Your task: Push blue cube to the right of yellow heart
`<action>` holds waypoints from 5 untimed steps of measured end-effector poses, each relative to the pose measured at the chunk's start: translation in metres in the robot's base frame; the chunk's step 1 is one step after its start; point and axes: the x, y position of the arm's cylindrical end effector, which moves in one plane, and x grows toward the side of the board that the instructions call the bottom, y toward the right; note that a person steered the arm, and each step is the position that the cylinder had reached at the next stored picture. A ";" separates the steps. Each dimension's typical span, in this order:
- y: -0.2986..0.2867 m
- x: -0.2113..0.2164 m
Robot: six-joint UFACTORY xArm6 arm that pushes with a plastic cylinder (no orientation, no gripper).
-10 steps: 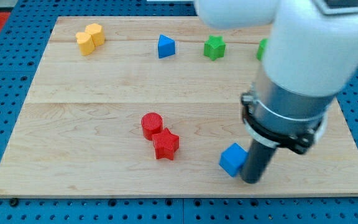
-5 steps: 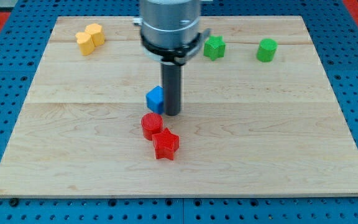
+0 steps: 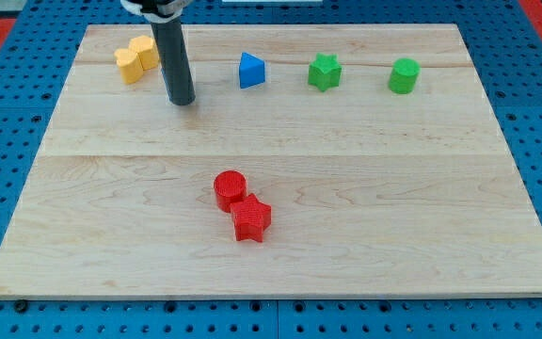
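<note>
The yellow heart [image 3: 136, 58] lies at the view's top left on the wooden board [image 3: 365, 188]. My tip [image 3: 183, 99] rests on the board just to the right of and slightly below the heart, a small gap apart. Only a thin edge of the blue cube shows at the dark rod's left; the rod hides the rest. A blue triangular block [image 3: 250, 71] lies to the right of the rod.
A green star [image 3: 325, 72] and a green cylinder [image 3: 404, 75] lie along the view's top right. A red cylinder [image 3: 230, 188] and a red star [image 3: 250, 219] touch each other near the board's middle bottom.
The rod has moved from the bottom right through the board's middle, pushing the blue cube, up to the top left beside the yellow heart. The blue cube now barely shows.
</note>
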 end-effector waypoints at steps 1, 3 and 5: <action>-0.006 -0.016; -0.043 -0.022; -0.051 -0.007</action>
